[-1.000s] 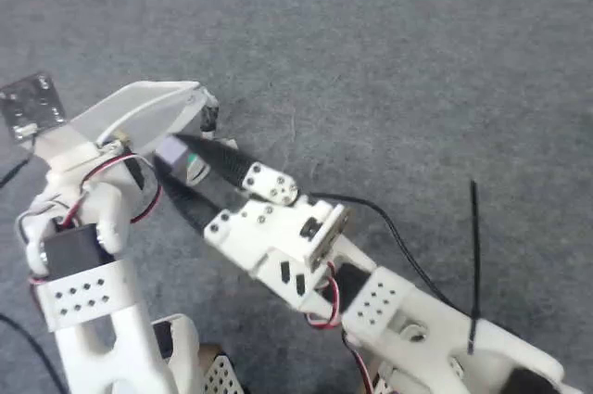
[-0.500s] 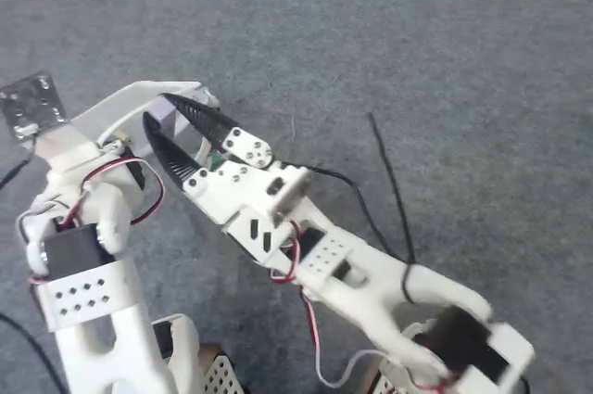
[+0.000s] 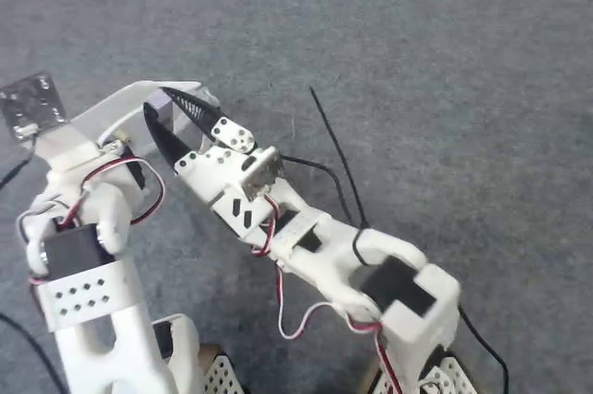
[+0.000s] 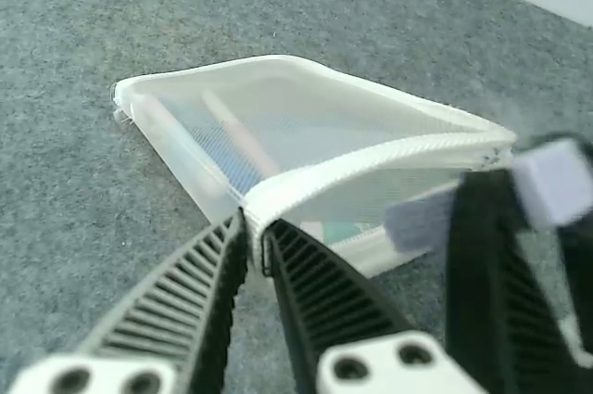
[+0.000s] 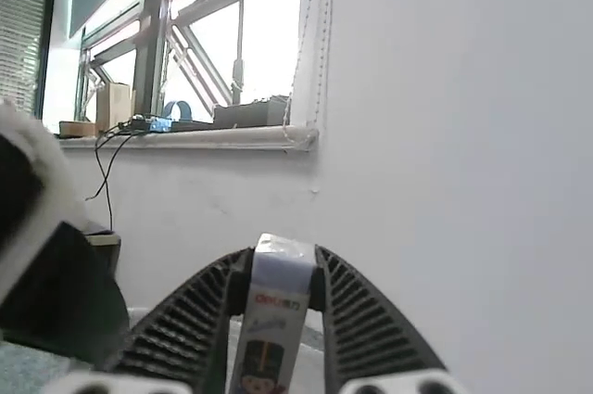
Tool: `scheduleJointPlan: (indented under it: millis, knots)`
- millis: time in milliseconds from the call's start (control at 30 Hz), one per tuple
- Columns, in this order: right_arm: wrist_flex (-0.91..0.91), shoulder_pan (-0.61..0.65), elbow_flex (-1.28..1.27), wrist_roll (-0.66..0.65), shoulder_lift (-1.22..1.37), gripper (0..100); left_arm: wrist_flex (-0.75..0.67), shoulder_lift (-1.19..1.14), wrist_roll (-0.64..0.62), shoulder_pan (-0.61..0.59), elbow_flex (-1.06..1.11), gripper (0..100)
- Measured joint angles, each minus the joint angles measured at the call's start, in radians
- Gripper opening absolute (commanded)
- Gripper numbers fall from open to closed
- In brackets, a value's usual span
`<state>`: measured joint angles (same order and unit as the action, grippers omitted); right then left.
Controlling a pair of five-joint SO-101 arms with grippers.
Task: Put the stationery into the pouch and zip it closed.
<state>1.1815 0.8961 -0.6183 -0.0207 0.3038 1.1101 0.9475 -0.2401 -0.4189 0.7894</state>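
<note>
Leftmost, the translucent pouch (image 4: pixel 306 134) is held up over the grey carpet (image 3: pixel 445 60), its zip rim pinched tight between the left gripper (image 4: pixel 252 227)'s fingers; the left wrist view picks out slim pens (image 4: pixel 232 139) inside, indiscernible from above; rightward, the right gripper (image 5: pixel 281 257) clamps a lilac eraser (image 5: pixel 271 320) close by the pouch's rim; its own wrist view adds the printed wrapper.

Speckled grey carpet (image 3: pixel 445 69). The translucent white pouch (image 4: pixel 306 125) shows faint pink and blue streaks inside. The left gripper (image 4: pixel 257 232) and right gripper (image 5: pixel 278 264) are black and ribbed. The stationery block (image 5: pixel 271 320) is pale lilac, its white wrapper printed red.
</note>
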Motion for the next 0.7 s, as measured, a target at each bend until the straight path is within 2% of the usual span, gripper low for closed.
scheduleJointPlan:
  millis: [567,700]
  knots:
    - [0.009,-0.002,0.233,-0.012,0.249,0.9,0.0,-0.002,-0.005,0.0,0.0,1]
    - [0.009,0.005,0.235,-0.097,0.255,11.9,0.0,-0.002,-0.005,0.0,0.0,1]
